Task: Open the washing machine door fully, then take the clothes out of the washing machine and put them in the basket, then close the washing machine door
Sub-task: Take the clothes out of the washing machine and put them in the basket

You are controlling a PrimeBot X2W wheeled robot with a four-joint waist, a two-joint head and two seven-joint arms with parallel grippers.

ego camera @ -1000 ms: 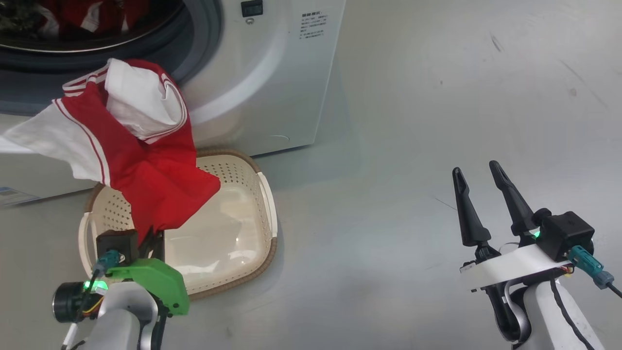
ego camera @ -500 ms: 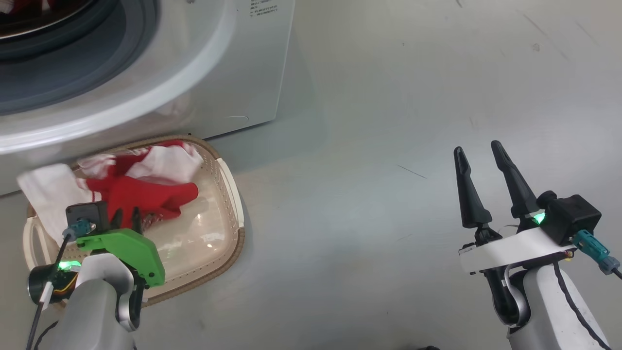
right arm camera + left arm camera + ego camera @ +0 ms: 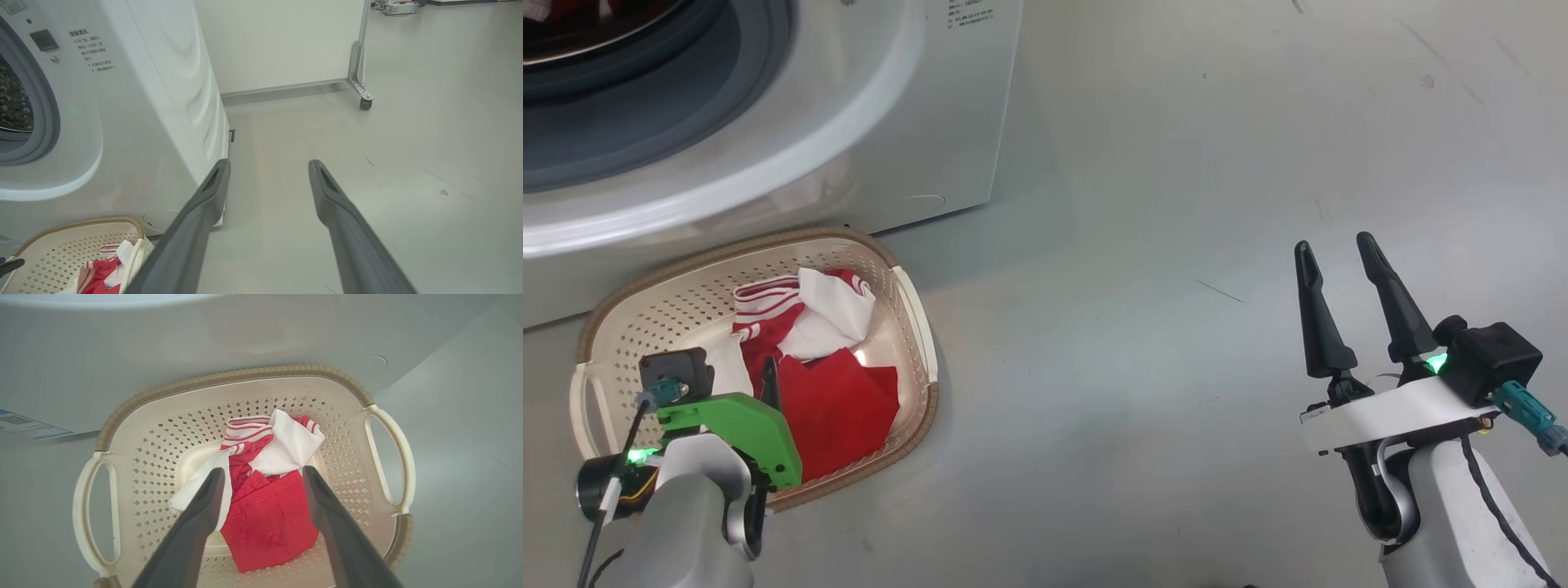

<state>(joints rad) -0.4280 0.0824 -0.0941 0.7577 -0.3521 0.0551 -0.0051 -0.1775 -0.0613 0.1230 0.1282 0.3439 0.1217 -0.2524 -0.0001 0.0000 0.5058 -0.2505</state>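
The cream basket [image 3: 727,245] stands on the floor against the front of the white washing machine [image 3: 890,122]. Red and white clothes [image 3: 841,400] lie crumpled inside it. My left gripper [image 3: 743,374] hovers over the basket's near side. In the left wrist view this left gripper [image 3: 262,472] is open above the clothes [image 3: 269,514], holding nothing. A scrap of red fabric [image 3: 543,10] shows in the drum at the top left. Over bare floor at the lower right, my right gripper [image 3: 1333,245] stands open and empty. The washing machine door is out of view.
Grey floor spreads to the right of the machine. In the right wrist view a white panel on a caster [image 3: 365,102] stands behind the washing machine [image 3: 143,102]. A blue sticker [image 3: 24,426] is low on the machine's front.
A second ago my left gripper held the red and white garment above the basket; it has let go and the garment lies in the basket. The head camera tilted down. The right arm stayed put.
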